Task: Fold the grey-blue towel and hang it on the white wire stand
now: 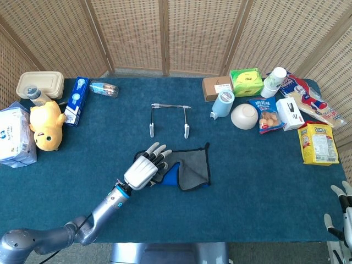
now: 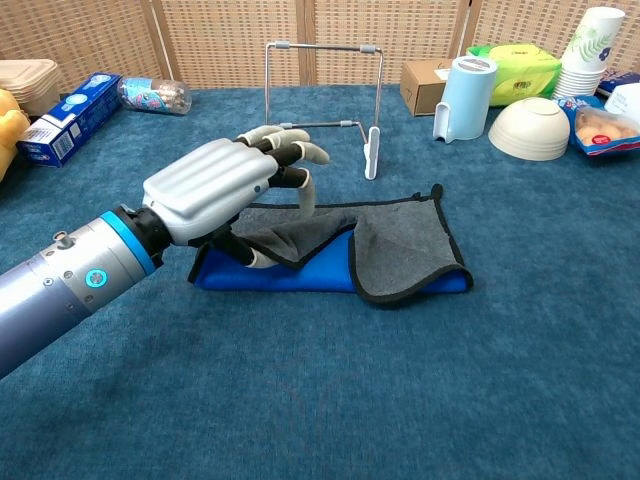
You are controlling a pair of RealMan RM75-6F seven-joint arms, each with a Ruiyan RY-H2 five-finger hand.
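The grey-blue towel [image 1: 190, 168] [image 2: 400, 245] lies folded on the table, grey side up and blue layer below. My left hand [image 1: 146, 170] [image 2: 225, 190] covers its left end. The thumb is tucked under the grey top layer and the fingers [image 2: 300, 170] bend down onto it, so that layer is bunched between them. The white wire stand [image 1: 169, 118] [image 2: 322, 95] is upright just behind the towel, with nothing on it. My right hand [image 1: 342, 217] shows only at the lower right corner of the head view, off the table, fingers apart and holding nothing.
A bowl [image 1: 244, 116], a blue bottle [image 1: 223, 103], boxes and snack bags [image 1: 316, 144] crowd the back right. A yellow plush toy [image 1: 45, 124], a blue box [image 1: 76, 100] and a tissue pack [image 1: 14, 135] stand at the left. The table's front edge runs below the towel.
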